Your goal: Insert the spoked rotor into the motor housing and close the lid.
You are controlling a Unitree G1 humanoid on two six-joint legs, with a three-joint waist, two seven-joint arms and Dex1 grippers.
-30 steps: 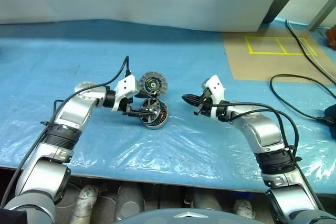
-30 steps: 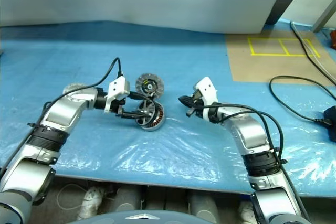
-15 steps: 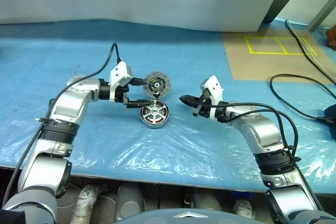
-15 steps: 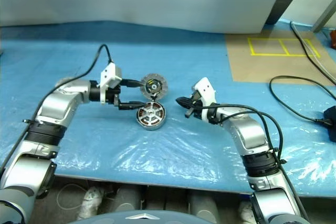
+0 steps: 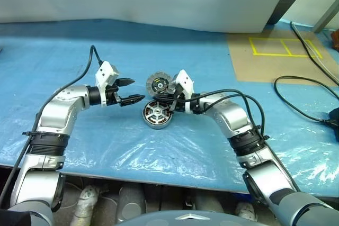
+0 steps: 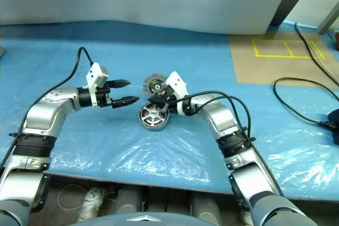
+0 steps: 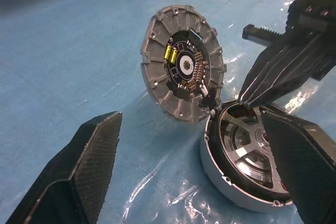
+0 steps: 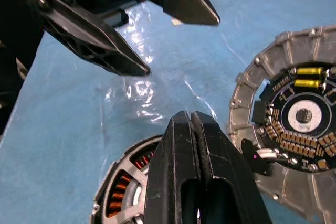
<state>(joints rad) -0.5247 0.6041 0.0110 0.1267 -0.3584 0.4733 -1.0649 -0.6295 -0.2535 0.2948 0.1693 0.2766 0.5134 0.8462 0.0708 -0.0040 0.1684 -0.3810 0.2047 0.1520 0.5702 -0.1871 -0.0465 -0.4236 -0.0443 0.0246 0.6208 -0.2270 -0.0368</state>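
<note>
Left claw (image 5: 130,90) drawn back from housing (image 5: 157,114), right claw (image 5: 168,104) arrived
</note>
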